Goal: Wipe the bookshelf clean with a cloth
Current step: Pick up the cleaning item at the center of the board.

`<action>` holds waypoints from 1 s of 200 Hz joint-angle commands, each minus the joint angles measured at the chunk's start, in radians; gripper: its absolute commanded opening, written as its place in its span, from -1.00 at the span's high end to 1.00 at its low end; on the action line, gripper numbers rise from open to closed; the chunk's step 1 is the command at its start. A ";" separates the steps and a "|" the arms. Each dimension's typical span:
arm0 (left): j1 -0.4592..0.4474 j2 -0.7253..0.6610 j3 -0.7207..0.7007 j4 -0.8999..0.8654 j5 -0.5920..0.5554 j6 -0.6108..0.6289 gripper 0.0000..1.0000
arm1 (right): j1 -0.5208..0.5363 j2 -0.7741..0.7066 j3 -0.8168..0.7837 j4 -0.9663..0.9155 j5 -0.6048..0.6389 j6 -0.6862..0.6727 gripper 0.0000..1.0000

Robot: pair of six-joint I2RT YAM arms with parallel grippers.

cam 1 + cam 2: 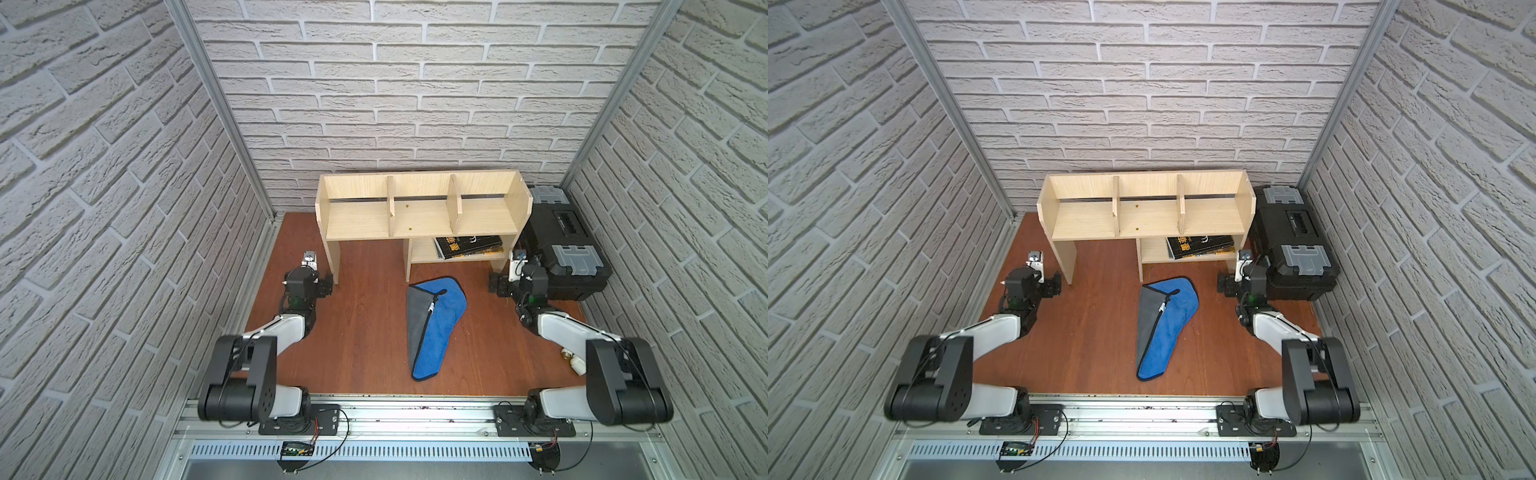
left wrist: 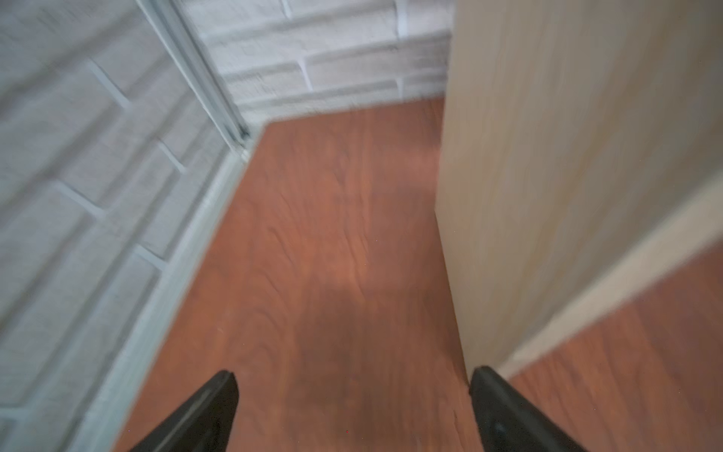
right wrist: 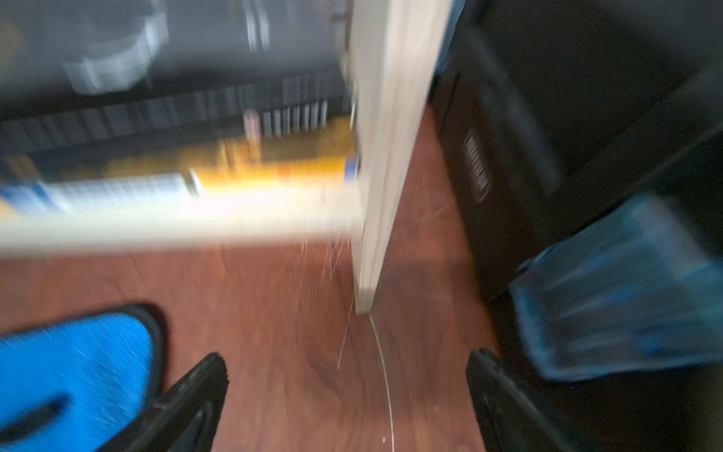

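The bookshelf (image 1: 357,218) has not been wiped; specks (image 1: 409,228) are seen. The cloth (image 1: 440,328) is ungrasped; left gripper (image 2: 354,373) and right gripper (image 3: 350,356) are spread, empty.

Blue-and-grey cloth (image 1: 1167,328) flat on the red-brown table (image 1: 1096,340), near the light-wood bookshelf (image 1: 1144,218) (dark book (image 1: 1200,246) low inside it).

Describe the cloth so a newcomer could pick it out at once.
Start at the light-wood bookshelf against the back brick wall. On the red-brown table before its small lower shelf lies the cloth, folded over. It alone is soft: bright blue with a grey flap, dark edging and a white tag.
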 commanded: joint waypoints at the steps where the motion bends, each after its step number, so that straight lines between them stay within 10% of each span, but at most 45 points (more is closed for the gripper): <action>1: 0.022 -0.181 0.219 -0.496 -0.141 -0.198 -0.87 | 0.012 -0.159 0.020 -0.356 0.156 0.278 -0.99; 19: -0.004 -0.261 0.325 -0.788 -0.065 -0.328 -0.60 | -0.121 -0.166 -0.018 -0.438 -0.112 0.462 -0.95; 39: -0.045 -0.469 0.286 -0.901 -0.036 -0.489 -0.73 | -0.038 -0.228 0.073 -0.711 -0.014 0.472 -0.90; 69: -0.102 -0.630 0.322 -0.957 0.042 -0.510 -0.86 | 0.457 -0.286 0.162 -0.951 0.209 0.544 -0.85; 108: -0.289 -0.444 0.418 -1.066 0.028 -0.572 -0.90 | 0.955 0.086 0.285 -0.906 0.212 0.789 -0.92; 142: -0.517 -0.328 0.477 -1.129 -0.215 -0.583 -0.92 | 1.026 0.424 0.566 -0.992 0.238 0.799 -0.70; 200: -0.617 -0.381 0.353 -1.019 -0.183 -0.584 -0.84 | 0.932 0.375 0.340 -0.741 0.215 0.797 -0.79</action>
